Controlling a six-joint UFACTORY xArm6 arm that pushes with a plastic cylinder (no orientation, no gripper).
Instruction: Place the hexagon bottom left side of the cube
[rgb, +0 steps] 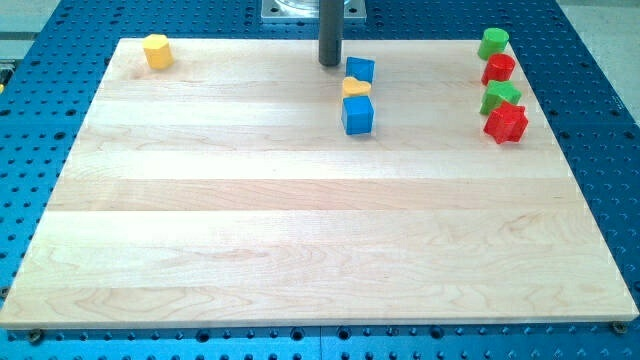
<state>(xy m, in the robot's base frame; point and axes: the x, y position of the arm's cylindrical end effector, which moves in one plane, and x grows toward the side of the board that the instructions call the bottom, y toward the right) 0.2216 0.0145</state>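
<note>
Our end effector is a plain dark rod with nothing to open or close, so it holds nothing; it can only push. My tip (330, 63) stands near the top centre of the frame, on the far edge of the desk (300, 230), just to the left of a small blue block (361, 69) and apart from it, touching no block that we can see. Just below that small blue block lies a yellow heart-like block (356, 87), and directly under it, touching or nearly so, sits the blue cube (357, 115); the three form a short column a little right of centre. The hexagon we are asked to move is, as we judge, the yellow hexagon (157, 50) in the upper left corner of the frame, well apart from the cube and from my tip. It has not yet been brought over, so the task looks barely begun. To land it at the cube's lower left, we would likely need to get behind it on its upper-left side and push it rightward and down. At the upper right a green cylinder (493, 43), a red block (498, 69), a green star-shaped block (500, 96) and a red star-shaped block (506, 123) stand in a tight column, out of the way.
</note>
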